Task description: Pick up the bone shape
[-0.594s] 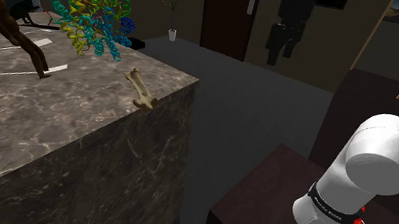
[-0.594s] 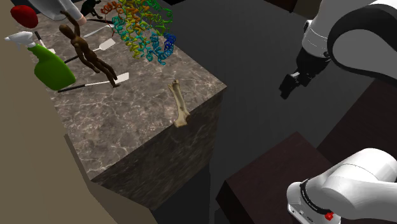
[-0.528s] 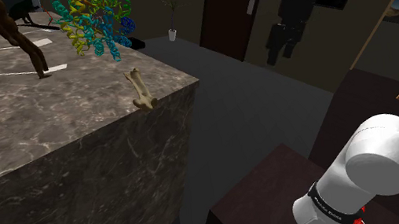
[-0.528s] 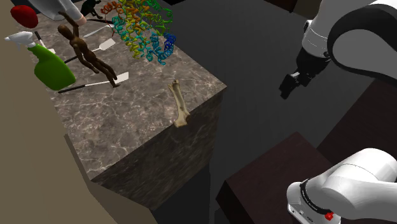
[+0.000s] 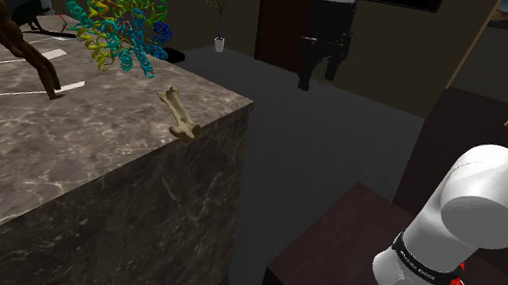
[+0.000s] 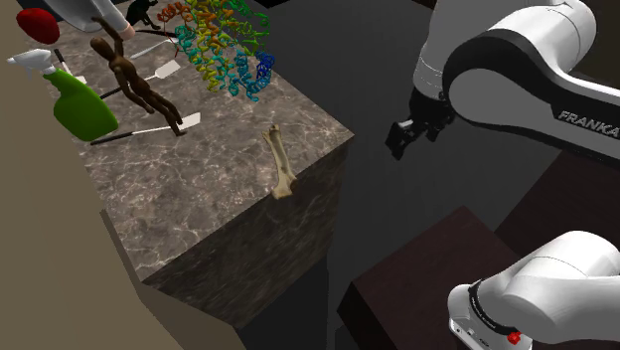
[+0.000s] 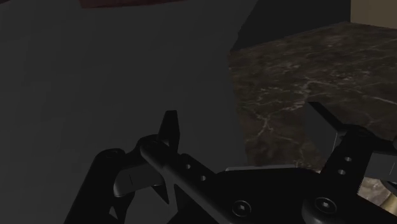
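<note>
Shoulder view: one pale bone shape (image 5: pixel 179 113) lies flat on the dark marble desk (image 5: pixel 63 162), close to the desk's right edge, its knobby near end just at the rim. One black pincer (image 5: pixel 319 77) hangs off the desk to the right of the bone, over the floor and well apart from it, touching nothing. In the wrist view the pincer (image 7: pixel 245 127) has two fingers (image 7: pixel 169 129) spread wide with nothing between them, and a marble corner of the desk (image 7: pixel 299 70) lies beyond. In the second exterior view the bone shape (image 6: pixel 281 161) sits near the desk's corner, with the pincer (image 6: pixel 409 142) to its right at about desk height. Farther back on the desk: one brown jointed figure (image 6: pixel 139 87), one green spray bottle (image 6: pixel 79 109), one multicoloured ribbon tangle (image 6: pixel 224 45), two thin tools with white flat ends (image 6: pixel 191 121). One dark stand (image 6: pixel 417 278) at lower right.
</note>
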Available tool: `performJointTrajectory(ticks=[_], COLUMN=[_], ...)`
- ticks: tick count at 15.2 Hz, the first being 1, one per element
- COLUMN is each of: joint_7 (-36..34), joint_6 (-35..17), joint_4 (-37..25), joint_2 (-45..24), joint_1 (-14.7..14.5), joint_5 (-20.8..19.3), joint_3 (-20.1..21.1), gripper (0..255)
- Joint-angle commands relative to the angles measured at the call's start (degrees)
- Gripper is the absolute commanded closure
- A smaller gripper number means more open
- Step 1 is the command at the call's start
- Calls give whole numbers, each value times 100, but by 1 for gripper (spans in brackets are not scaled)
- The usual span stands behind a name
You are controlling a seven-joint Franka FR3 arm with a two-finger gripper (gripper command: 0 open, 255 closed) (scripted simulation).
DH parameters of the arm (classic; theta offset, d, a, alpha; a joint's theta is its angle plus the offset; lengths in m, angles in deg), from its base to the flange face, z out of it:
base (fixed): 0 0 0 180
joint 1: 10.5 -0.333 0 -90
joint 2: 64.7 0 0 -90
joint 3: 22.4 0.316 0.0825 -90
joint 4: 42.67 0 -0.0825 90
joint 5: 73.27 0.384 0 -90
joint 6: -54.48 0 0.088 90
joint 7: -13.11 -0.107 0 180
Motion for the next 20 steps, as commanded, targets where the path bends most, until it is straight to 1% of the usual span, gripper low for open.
performJointTrajectory(ticks=[1,6,10,13,16,20], joint_7=[-333,-1121,-1777,-2288,-2808,-3477], joint_6=[-162,-505,-704,-793,-814,-713], joint_4=[-173,-733,-1323,-1854,-2470,-3447], joint_2=[-317,-1188,-1977,-2624,-3319,-4317], joint_1=[-24,-42,-48,-77,-149,-373], joint_5=[85,133,14,-178,-453,-916], joint_3=[231,756,1147,1406,1625,1805], gripper=[0,0,0,0,0,0])
